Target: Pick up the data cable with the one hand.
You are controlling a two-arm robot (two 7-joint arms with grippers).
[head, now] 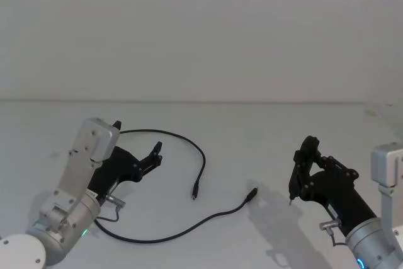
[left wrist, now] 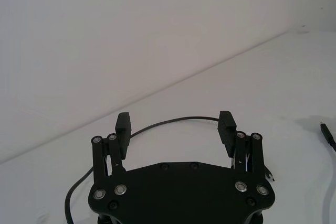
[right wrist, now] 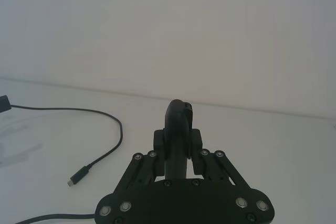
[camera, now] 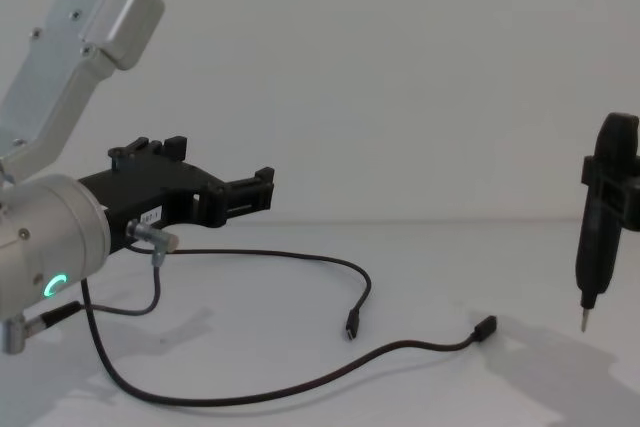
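The left pincer hovers with its 2 fingers apart at the left, above the cable. The cable lies looped on the surface, both plugs near the middle. Reaching looks like the step in hand; next the pincer should drop and close on the cord. The right pincer, far right, is clamped on a black tool. The chest view shows the left pincer raised clear of the cord, which the head view does not.

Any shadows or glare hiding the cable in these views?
Head view: soft shadow from the right end effector and its tool lies on the table just right of the cable. Chest view: faint shadow under the left end effector; cable contrasts well. Wrist views: even light, no glare.
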